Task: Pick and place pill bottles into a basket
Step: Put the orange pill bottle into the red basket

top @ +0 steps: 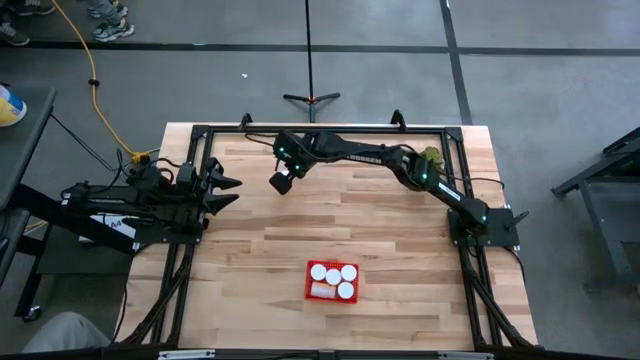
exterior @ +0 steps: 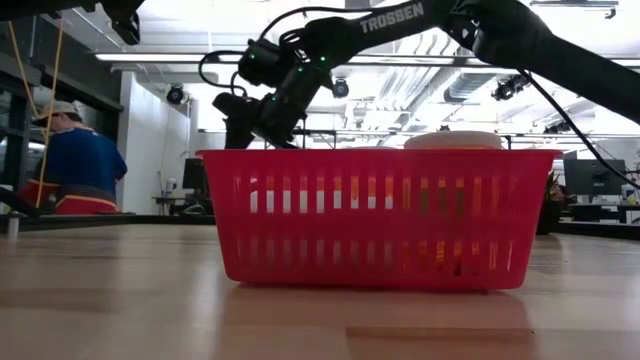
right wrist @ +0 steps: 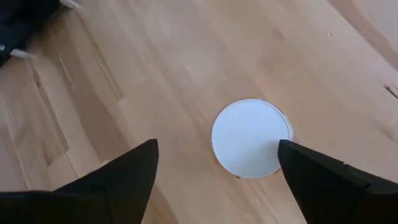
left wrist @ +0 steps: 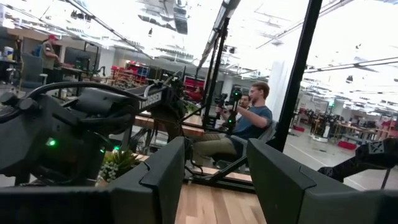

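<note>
**Right gripper poised over the last loose pill bottle**

Left: the left gripper (top: 228,192) waits at the left edge of the pale wooden table (top: 400,250), its dark fingers (left wrist: 163,180) spread and empty. Centre: the right gripper (top: 281,182), reaching in from the right arm's base, hangs over the far-left part of the table with its fingers (right wrist: 127,171) spread wide. Directly below it, in the right wrist view, stands a small translucent orange pill bottle with a round white cap (right wrist: 251,137), upright on bare wood and not yet touched. Near centre: the small red rectangular plastic basket with meshed sides (top: 309,280), well apart from this bottle, already shows several white caps (top: 333,276). The bottle is probably light, rigid and smooth-sided, so it may slip or tip if pinched off-centre. The surest hold appears to be across the cylinder just below the cap, one finger on either side.
</note>
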